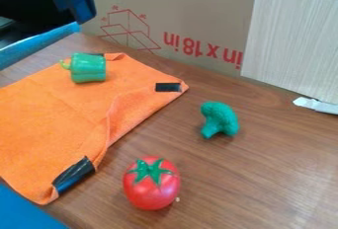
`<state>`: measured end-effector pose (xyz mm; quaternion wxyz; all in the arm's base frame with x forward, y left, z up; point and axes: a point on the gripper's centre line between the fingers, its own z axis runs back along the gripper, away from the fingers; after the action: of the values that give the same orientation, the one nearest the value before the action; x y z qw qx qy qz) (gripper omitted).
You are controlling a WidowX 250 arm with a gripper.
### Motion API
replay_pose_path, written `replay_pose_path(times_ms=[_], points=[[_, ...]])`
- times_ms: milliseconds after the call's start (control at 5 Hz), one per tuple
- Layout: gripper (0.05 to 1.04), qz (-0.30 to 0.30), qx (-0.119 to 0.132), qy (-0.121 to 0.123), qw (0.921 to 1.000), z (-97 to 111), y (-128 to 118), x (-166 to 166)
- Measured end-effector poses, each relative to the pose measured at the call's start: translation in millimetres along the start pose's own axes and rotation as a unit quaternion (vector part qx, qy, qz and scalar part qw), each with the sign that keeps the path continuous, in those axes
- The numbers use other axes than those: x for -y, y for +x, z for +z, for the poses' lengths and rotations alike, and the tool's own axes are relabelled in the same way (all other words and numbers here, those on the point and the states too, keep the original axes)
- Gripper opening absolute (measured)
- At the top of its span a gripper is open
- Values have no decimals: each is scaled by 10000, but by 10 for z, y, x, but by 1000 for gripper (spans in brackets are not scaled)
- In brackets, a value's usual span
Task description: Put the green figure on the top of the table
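I'm looking at a brown wood-grain surface (264,173), with a cardboard box (185,6) standing along its far side, red lettering and a red line drawing on its face. An orange cloth (59,109) covers much of the left, its near-right border folded and creased. A pale, finely streaked board (290,40) stands upright at the right, in front of the box. The black gripper (78,3) hangs at the upper left, above and beyond the cloth's far end; whether it is parted or closed up, I can't tell.

A glossy red tomato (150,191) sits near the front, on the surface just beside the cloth, its green star of leaves facing up. Two green things could be the figure, and I can't say which is meant. One is a pepper (88,68), lying on its side on the far part of the cloth: smooth, shiny, blocky and grooved, with a yellow-green stem pointing left. The other is a broccoli (221,116), a deeper blue-green, with a rounded, bumpy crown and a short, thick stalk at its near left. It rests directly on the surface, right of the cloth, apart from the tomato. A black strip (167,87) marks the cloth's right corner.
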<state>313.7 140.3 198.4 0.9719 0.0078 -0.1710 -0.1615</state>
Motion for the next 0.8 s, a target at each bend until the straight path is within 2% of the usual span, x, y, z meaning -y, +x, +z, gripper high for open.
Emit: replay_pose_path(times_ms=[200, 800], points=[[1001, 33, -119, -117, 9999, -114, -29, 2], [1001, 68, -350, 243, 9991, -466, -26, -291]])
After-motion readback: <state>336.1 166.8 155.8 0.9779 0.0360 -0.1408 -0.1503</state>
